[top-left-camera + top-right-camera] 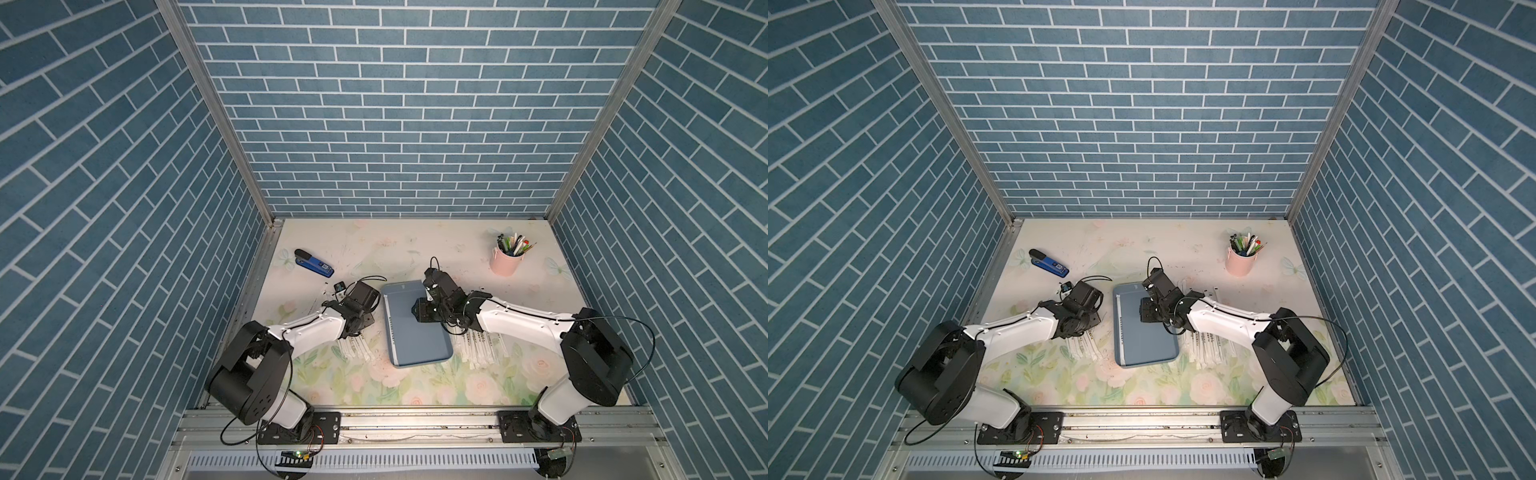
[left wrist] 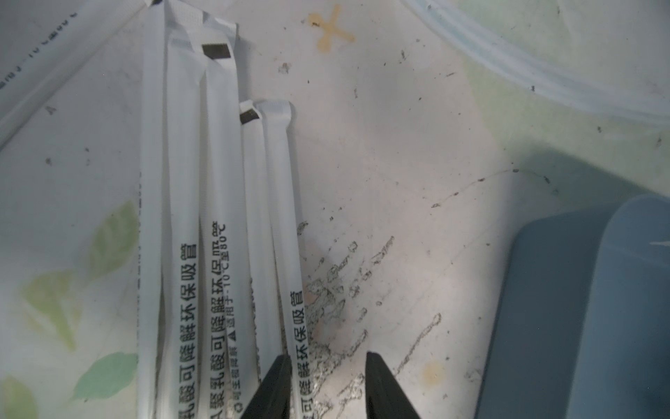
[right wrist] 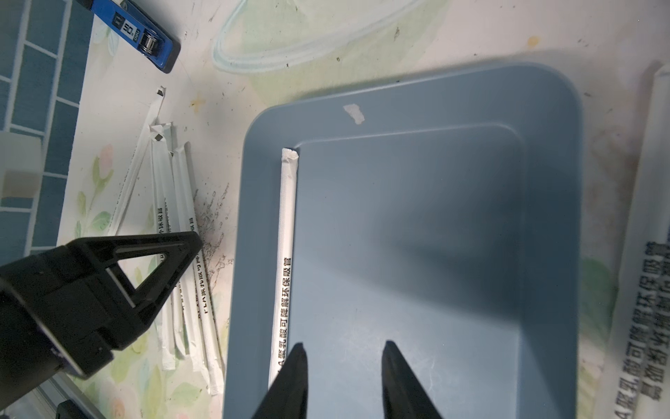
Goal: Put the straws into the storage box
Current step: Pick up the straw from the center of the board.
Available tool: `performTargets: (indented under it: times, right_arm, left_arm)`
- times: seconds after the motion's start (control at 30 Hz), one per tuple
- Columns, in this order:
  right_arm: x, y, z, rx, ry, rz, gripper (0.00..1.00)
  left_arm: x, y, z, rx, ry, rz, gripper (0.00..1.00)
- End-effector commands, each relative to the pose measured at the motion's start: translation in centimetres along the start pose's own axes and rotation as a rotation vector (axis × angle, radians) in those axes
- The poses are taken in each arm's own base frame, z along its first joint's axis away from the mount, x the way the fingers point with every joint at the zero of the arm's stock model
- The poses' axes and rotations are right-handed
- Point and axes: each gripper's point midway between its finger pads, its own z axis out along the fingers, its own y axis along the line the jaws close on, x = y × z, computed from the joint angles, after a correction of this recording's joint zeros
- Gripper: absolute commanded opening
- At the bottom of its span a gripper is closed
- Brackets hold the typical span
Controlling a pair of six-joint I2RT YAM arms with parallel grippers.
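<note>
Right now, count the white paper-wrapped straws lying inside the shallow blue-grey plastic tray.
1. The wrapped straw lies flat against the tray's long wall on the robot's left; the right wrist view shows no other inside.

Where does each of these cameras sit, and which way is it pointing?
Top views: a pair high above the arms' bases, facing down at the table; left arm and right arm show whole.
Left wrist: on the left arm, facing down past the left gripper at loose straws on the table.
Right wrist: on the right arm, facing down past the right gripper into the storage box, one straw inside.
Shared: both wrist views show the storage box and those loose straws.
</note>
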Motion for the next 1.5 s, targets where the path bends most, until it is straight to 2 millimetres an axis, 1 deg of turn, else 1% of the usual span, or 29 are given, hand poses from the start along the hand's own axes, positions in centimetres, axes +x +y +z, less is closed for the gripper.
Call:
performTargets:
  times: [0.0, 0.3, 0.57, 0.77, 0.97, 1.07, 1.13, 1.2, 1.3, 1.47]
  right_arm:
    - [-0.3, -0.1, -0.4, -0.002, -0.018, -0.022, 0.36]
    - [-0.1, -0.3, -0.3, 0.002, -0.013, -0.021, 0.36]
    - [-0.1, -0.3, -0.2, 0.0, -0.016, -0.019, 0.36]
    - [-0.1, -0.3, -0.3, 0.002, -0.019, -0.017, 0.36]
    - [-0.3, -0.3, -0.3, 0.0, -0.028, -0.015, 0.36]
    - [-0.5, -0.3, -0.4, 0.003, -0.037, -0.015, 0.36]
    - [-0.6, -0.2, -0.5, -0.004, -0.046, -0.012, 0.36]
    - [-0.8, 0.0, -0.6, -0.01, -0.05, -0.011, 0.36]
    - [-1.0, 0.0, -0.8, -0.007, -0.061, -0.014, 0.36]
    - [-1.0, -0.1, -0.8, -0.005, -0.065, -0.014, 0.36]
  left_arm:
    - [0.2, 0.4, 0.2, -0.027, -0.003, 0.017, 0.38]
    - [1.1, 0.6, 0.7, -0.028, 0.015, 0.027, 0.35]
    - [1.6, 1.2, 1.0, -0.045, 0.021, 0.032, 0.34]
    - [2.0, 1.1, 1.4, -0.039, 0.031, 0.036, 0.27]
    - [2.2, 0.1, 1.7, -0.03, 0.036, 0.052, 0.2]
    - [2.3, -0.2, 1.7, -0.026, 0.037, 0.053, 0.18]
    - [2.1, -0.6, 1.7, -0.032, 0.032, 0.062, 0.15]
    - [2.0, -0.8, 1.7, -0.039, 0.029, 0.073, 0.1]
    - [2.2, -0.6, 1.9, -0.046, 0.035, 0.079, 0.0]
    - [2.1, -0.5, 1.6, -0.046, 0.031, 0.082, 0.0]
